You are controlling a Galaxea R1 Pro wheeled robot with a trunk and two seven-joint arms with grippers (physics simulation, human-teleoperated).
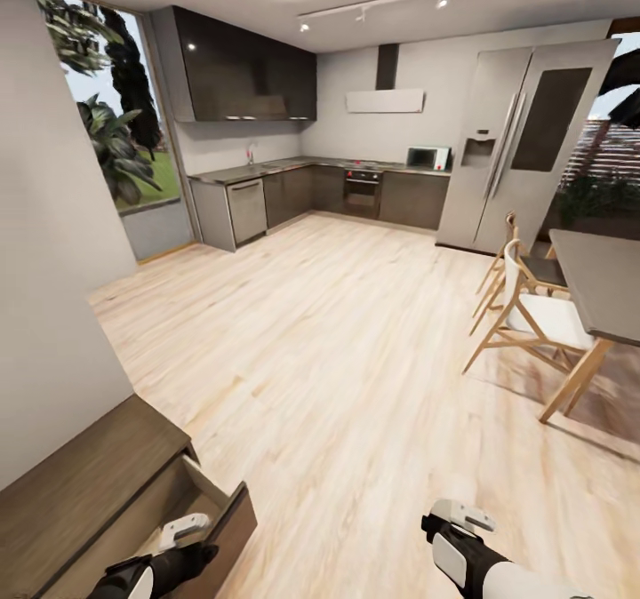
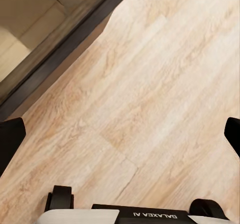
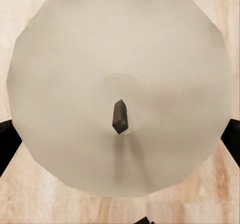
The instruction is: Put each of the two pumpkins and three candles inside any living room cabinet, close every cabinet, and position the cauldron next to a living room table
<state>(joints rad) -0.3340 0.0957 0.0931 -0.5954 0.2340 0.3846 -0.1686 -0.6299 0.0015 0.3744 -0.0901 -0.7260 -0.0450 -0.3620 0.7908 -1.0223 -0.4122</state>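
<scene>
Both arms hang low: right end effector (image 3: 120,134) grips a candle (image 3: 120,59), left end effector (image 2: 120,139) (over floor (image 2: 150,84)) is spread wide.

You see a pale whitish candle (image 3: 120,89) with dark wick, a dark-brown cabinet (image 1: 80,483) with beige drawer inside, and light wood-grain floor (image 1: 338,359).

White-and-black arms over a dark wheeled base

The left arm (image 1: 156,563) has a black wrist with a white end shell; the right arm (image 1: 484,559) shows a rounded white forearm, a black cuff and a white link. Both wrist views show black fingertips (image 2: 11,136). The base (image 2: 135,215) bears mirrored "GALAXEA AI" lettering beside black castors (image 2: 60,198).
</scene>
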